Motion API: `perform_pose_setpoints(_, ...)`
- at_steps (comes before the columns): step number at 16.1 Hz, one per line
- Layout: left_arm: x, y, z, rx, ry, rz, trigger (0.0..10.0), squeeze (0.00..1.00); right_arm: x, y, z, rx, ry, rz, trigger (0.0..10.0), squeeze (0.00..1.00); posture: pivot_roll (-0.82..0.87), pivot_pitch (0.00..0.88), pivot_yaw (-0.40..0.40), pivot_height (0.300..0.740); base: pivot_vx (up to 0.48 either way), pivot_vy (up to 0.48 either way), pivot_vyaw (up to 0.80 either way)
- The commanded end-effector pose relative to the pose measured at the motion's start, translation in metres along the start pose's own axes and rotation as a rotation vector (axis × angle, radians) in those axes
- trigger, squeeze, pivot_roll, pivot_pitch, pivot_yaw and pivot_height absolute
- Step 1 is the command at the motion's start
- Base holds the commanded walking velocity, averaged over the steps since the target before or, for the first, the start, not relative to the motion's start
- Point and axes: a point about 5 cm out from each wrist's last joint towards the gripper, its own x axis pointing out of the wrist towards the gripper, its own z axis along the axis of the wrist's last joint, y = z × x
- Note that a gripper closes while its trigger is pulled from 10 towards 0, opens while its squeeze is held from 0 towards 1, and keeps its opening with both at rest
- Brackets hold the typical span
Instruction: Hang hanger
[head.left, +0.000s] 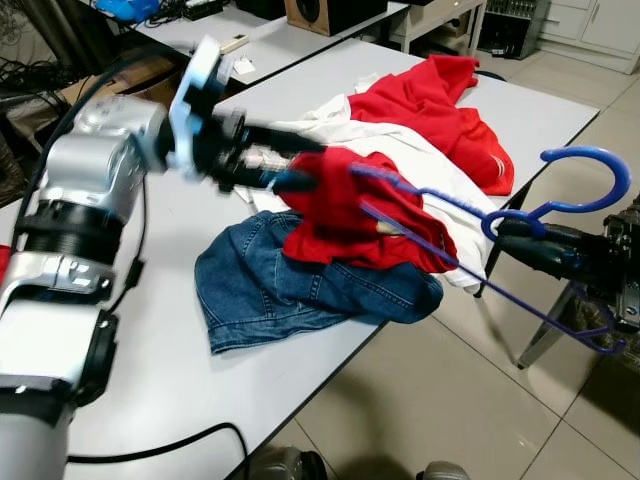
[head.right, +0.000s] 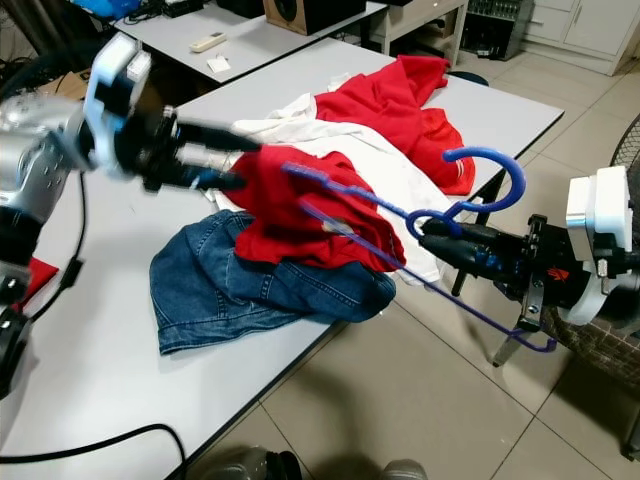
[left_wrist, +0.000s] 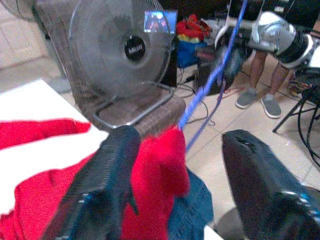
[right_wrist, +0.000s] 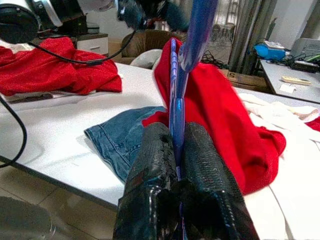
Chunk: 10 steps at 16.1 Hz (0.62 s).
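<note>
Head views: your right gripper (head.right: 432, 235) is clamped on the blue hanger (head.left: 585, 160) just below its hook, off the table (head.left: 150, 370) edge. The far hanger arm is threaded into the red garment (head.right: 290, 205), which your open left gripper (head.left: 300, 165) is around. Jeans (head.left: 300, 285) lie underneath.

L wrist view: fingers (left_wrist: 105, 180) look spread w/ red cloth between them, so there's no pinch.

R wrist view: pads shut tight on the wire. Hanger's thin, light, prob springy; cloth is soft and floppy, so grip near the neck.
</note>
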Motion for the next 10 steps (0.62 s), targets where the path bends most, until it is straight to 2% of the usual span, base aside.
perform_pose_setpoints(1, -0.003, 0.001, 0.011, 0.031, -0.022, 0.013, 10.0, 1.00, 0.002, 0.001, 0.004, -0.020, 0.009, 0.024, 10.0, 0.00, -0.26, 0.000, 0.157, 0.740, 0.000, 0.000, 0.00)
perform_pose_setpoints(5, 0.006, 0.000, 0.011, 0.055, -0.002, -0.022, 10.0, 1.00, 0.003, 0.001, 0.004, -0.021, 0.011, 0.026, 10.0, 0.00, -0.27, 0.000, 0.160, 0.740, 0.000, 0.000, 0.00)
perform_pose_setpoints(6, 0.011, -0.002, 0.004, 0.066, 0.042, -0.048, 10.0, 0.80, 0.003, 0.001, 0.005, -0.024, 0.010, 0.027, 10.0, 0.00, -0.27, 0.000, 0.160, 0.740, 0.000, 0.000, 0.00)
perform_pose_setpoints(7, 0.015, -0.002, 0.000, 0.085, 0.067, -0.052, 10.0, 0.14, 0.003, 0.001, 0.005, -0.025, 0.008, 0.029, 10.0, 0.00, -0.26, 0.000, 0.159, 0.740, 0.000, 0.000, 0.00)
perform_pose_setpoints(8, 0.022, -0.002, -0.007, 0.115, 0.096, -0.049, 10.0, 0.00, 0.004, 0.001, 0.006, -0.026, 0.007, 0.033, 10.0, 0.00, -0.26, 0.000, 0.159, 0.740, 0.000, 0.000, 0.00)
perform_pose_setpoints(10, 0.028, 0.000, -0.017, 0.141, 0.140, -0.039, 10.0, 0.00, 0.006, 0.002, 0.005, -0.025, 0.006, 0.044, 10.0, 0.00, -0.26, 0.000, 0.158, 0.740, 0.000, 0.000, 0.00)
